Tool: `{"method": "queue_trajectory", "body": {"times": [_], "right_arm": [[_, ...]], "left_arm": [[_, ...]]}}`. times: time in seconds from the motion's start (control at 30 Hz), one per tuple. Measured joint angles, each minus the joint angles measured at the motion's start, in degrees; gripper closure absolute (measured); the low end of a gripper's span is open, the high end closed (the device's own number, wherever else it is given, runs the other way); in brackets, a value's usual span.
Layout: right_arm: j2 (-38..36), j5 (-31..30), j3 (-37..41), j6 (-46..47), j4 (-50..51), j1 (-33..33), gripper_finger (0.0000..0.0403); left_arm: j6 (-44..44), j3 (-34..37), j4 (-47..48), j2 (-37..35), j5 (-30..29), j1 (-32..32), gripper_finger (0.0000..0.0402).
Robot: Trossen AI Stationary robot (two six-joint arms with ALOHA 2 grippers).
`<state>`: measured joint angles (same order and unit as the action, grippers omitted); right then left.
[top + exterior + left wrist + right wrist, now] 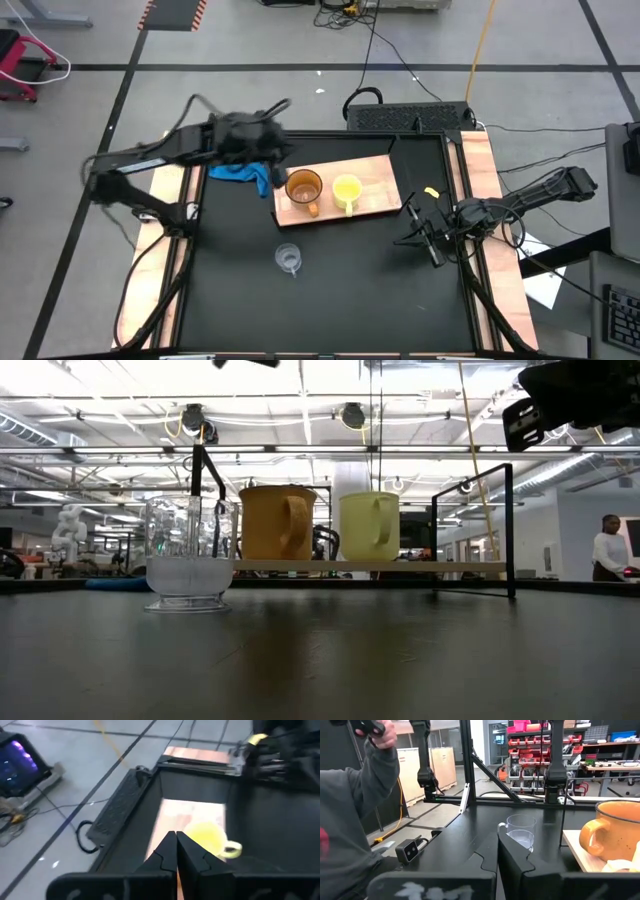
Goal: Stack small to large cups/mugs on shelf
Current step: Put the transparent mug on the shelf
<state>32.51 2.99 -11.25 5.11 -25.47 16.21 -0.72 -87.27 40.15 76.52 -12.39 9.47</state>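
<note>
On the light-wood shelf [375, 196] at the table's far middle, an orange-brown mug [303, 188] and a yellow mug [347, 189] stand upright side by side. A small clear glass cup [288, 259] stands on the black table nearer the front. My left gripper [272, 150] is shut and holds nothing, raised above the shelf's far left end; its wrist view looks down on the yellow mug [209, 837]. My right gripper [408, 226] is shut and empty, off the shelf's right end; its wrist view shows the glass cup [521, 832] and orange mug [616, 834].
A blue cloth [245, 172] lies at the shelf's far left corner, under my left arm. A thin black frame [472, 530] stands at the shelf's right end. A person's sleeve [350, 805] shows beyond the table's front edge.
</note>
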Motion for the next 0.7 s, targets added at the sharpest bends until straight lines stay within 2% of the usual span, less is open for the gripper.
{"method": "queue_trajectory", "body": {"times": [0.23, 0.37, 0.7], "right_arm": [[0.0, 0.0, 0.0, -0.42, 0.0, 0.0, 0.0403], [0.02, 0.0, 0.0, -0.42, 0.0, 0.0, 0.0403], [0.04, 0.02, 0.0, -1.74, 0.03, 0.0, 0.0403]], "left_arm": [[-4.18, 25.14, -17.62, -16.06, -0.02, -5.95, 0.0401], [-5.74, 37.62, -28.14, -23.1, -2.88, -10.26, 0.0401], [-6.07, 61.64, -51.93, -34.43, -9.66, -20.48, 0.0401]]}}
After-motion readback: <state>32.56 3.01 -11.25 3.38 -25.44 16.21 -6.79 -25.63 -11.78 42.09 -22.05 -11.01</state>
